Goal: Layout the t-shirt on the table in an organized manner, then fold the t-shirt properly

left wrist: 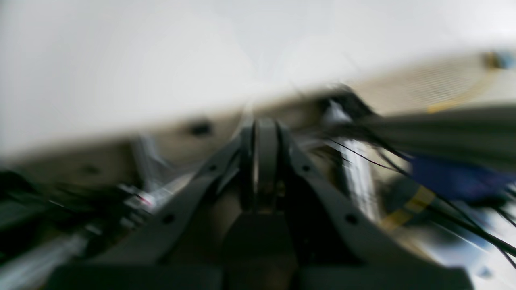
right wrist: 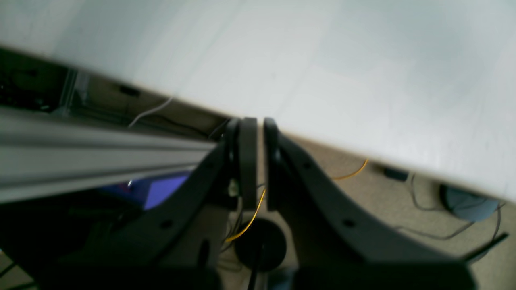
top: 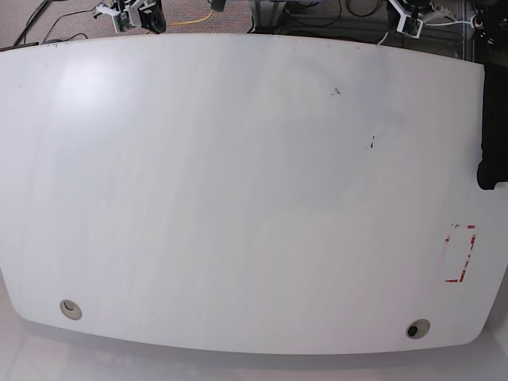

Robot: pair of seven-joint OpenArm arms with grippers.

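The white table (top: 238,198) fills the base view. A black fabric shape (top: 494,127), which looks like the t-shirt, hangs at the table's right edge and is mostly out of view. Both arms are past the far edge. My right gripper (right wrist: 260,123) has its fingers nearly touching, holds nothing, and hovers over the table edge (right wrist: 363,80); it shows at top left of the base view (top: 131,16). My left gripper (left wrist: 258,125) is shut and empty in a blurred view by the table edge (left wrist: 161,60); it shows at top right of the base view (top: 413,20).
A red dashed rectangle (top: 460,254) is marked near the table's right side. Two round grommets (top: 71,309) (top: 417,328) sit near the front edge. Small dark scuffs (top: 371,144) mark the top. Cables (right wrist: 350,173) and a metal rail (right wrist: 100,157) lie beyond the far edge.
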